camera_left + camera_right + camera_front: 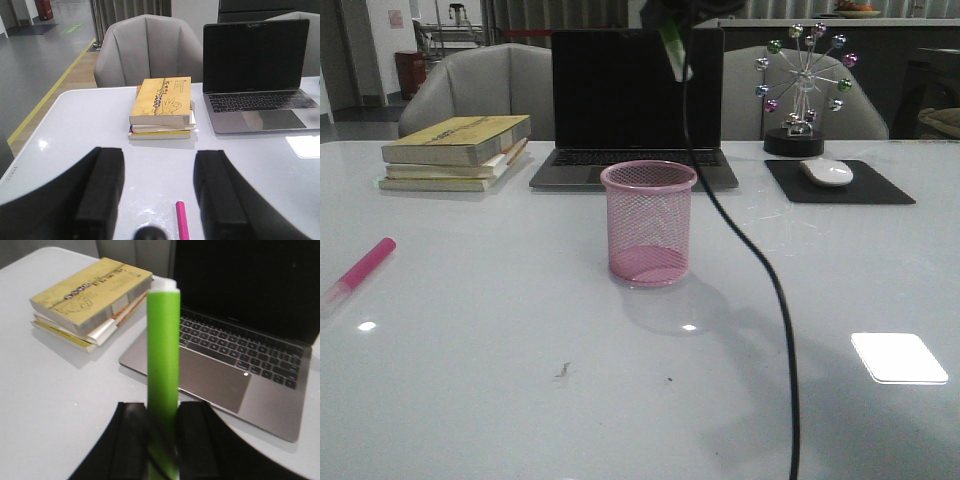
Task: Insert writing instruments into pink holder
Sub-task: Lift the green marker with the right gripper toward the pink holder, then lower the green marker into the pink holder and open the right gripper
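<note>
My right gripper [162,440] is clamped on the lime green highlighter [163,370], fingers pressed to both sides of the barrel, pale cap end pointing away from the wrist. In the front view that marker [673,48] hangs high above the pink holder [649,223], a bit to its right and tilted, w/ a black cable [760,260] dropping from the arm past the holder's right side and down toward the near edge of the table [470,380]. The holder stands upright on the white tabletop, mesh wall see-through, nothing visible inside it. My left gripper [160,195] is partly open, gripping nothing, hovering low over the table well left of the holder; the magenta pink highlighter [182,220] lies flat on the surface in the gap btwn its fingers, untouched. Front view shows the same pink marker [360,270] lying at an angle, far left of the holder and nearer to me. Behind the holder: an open laptop [635,100], screen dark. Behind-left of the holder: a stack of books [455,152]. Behind-right: a mouse [827,171] on a black pad [840,184], and a small ferris-wheel ornament [804,90] beyond that.
</note>
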Motion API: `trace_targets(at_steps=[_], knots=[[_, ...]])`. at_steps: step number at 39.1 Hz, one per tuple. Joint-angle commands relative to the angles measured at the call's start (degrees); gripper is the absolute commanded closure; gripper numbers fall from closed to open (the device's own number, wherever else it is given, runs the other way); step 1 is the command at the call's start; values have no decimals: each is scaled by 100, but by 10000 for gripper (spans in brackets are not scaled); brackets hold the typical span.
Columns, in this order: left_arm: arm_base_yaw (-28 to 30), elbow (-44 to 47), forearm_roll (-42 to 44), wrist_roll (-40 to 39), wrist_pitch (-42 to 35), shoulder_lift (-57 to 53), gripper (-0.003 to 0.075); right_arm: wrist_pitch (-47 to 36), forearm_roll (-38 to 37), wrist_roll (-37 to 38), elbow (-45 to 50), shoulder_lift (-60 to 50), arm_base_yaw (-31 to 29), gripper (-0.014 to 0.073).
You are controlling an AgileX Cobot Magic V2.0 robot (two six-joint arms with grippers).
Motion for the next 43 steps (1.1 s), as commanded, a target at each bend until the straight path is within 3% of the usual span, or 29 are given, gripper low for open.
trace_targets(at_steps=[1, 20, 27, 43], knots=[[-16, -219, -8, -7, -463, -18, 327, -1058, -28, -63, 154, -354, 86, 536], [-16, -219, -8, -7, -463, -18, 327, -3912, -60, 523, 2082, -219, 251, 536], [-16, -219, -8, -7, -463, -18, 327, -4240, -428, 959, 2280, -4, 251, 536], [-16, -219, -8, -7, -463, -18, 327, -4756, -1639, 971, 2280, 335, 251, 531]])
